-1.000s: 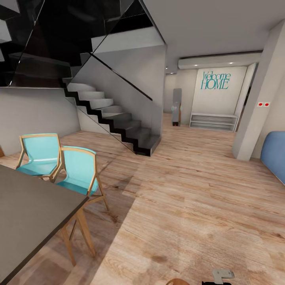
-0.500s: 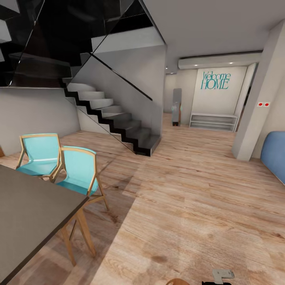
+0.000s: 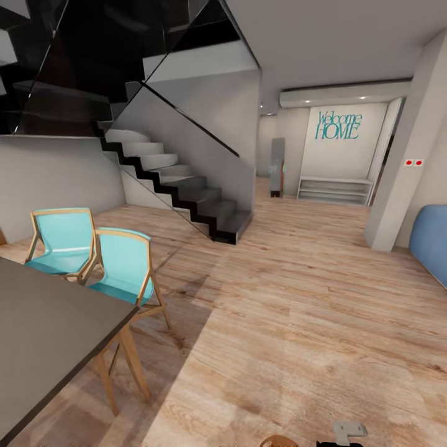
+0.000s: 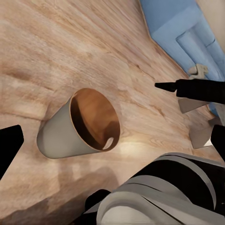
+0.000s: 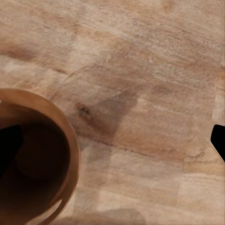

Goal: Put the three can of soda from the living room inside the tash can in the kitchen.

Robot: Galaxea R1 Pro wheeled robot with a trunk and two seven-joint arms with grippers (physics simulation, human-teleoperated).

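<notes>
The tash can (image 4: 70, 133), pale grey outside and glossy copper-brown inside, appears to stand on the light wood floor close in front of me; I see nothing in it. My left gripper (image 4: 115, 140) hovers over it, open, black fingertips (image 4: 10, 145) far apart. My right gripper (image 5: 114, 143) is also open, above bare floor beside the can's rim (image 5: 70, 140). From the left wrist view the right gripper (image 4: 187, 87) shows apart from the can. The can's rim (image 3: 276, 442) peeks in at the head view's bottom edge. The cans of soda are out of view.
A dark table (image 3: 43, 323) with two turquoise chairs (image 3: 124, 261) stands at the left. A black staircase (image 3: 186, 192) rises behind them. A blue sofa (image 3: 431, 242) sits at the right beside a pillar (image 3: 403, 167). The wood floor (image 3: 298, 298) runs toward a "Welcome HOME" wall (image 3: 338, 127).
The head view has shifted very slightly, so the camera moved a touch. Nothing else differs.
</notes>
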